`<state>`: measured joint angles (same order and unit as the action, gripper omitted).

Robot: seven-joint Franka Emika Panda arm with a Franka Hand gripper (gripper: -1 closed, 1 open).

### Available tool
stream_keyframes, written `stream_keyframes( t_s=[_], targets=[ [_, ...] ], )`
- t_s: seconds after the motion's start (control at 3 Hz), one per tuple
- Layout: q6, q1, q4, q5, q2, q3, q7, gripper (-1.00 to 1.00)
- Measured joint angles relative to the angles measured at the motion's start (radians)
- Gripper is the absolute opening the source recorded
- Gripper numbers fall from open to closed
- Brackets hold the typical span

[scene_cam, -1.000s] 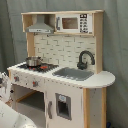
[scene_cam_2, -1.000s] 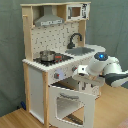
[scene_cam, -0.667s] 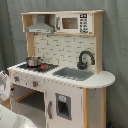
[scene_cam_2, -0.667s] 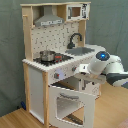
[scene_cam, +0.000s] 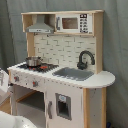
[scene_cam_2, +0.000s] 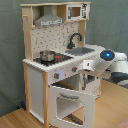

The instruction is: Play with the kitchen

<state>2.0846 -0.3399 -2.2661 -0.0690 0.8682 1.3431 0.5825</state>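
Note:
The toy kitchen (scene_cam: pixel 60 75) (scene_cam_2: pixel 50 65) is white and light wood, and it shows in both exterior views. It has a grey range hood (scene_cam: pixel 40 25), a small microwave (scene_cam: pixel 75 22), a black faucet (scene_cam: pixel 85 59), a sink (scene_cam: pixel 75 74) and a pot (scene_cam: pixel 33 61) (scene_cam_2: pixel 47 55) on the stovetop. Its oven door (scene_cam_2: pixel 70 102) hangs open, swung out sideways from its left edge. In the second exterior view my gripper (scene_cam_2: pixel 86 69) hovers just in front of the counter's front edge, above the open door. The white arm with a blue light (scene_cam_2: pixel 106 54) is behind it.
A grey curtain (scene_cam: pixel 115 45) hangs behind the kitchen, which stands on a wooden floor (scene_cam_2: pixel 15 117). A cupboard door with a handle (scene_cam: pixel 62 106) is closed beside the oven opening. A white shape (scene_cam: pixel 10 120) fills the bottom left corner of the first exterior view.
In the second exterior view my arm has drifted slightly right and up, away from the kitchen front. The oven door has stayed open.

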Motion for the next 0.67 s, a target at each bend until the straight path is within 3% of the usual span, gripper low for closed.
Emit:
stream_keyframes(
  t_s=[0.67],
  targets=[
    [-0.144,0.047,0.044,0.101,0.104,-0.022,-0.001,1.00]
  ],
)
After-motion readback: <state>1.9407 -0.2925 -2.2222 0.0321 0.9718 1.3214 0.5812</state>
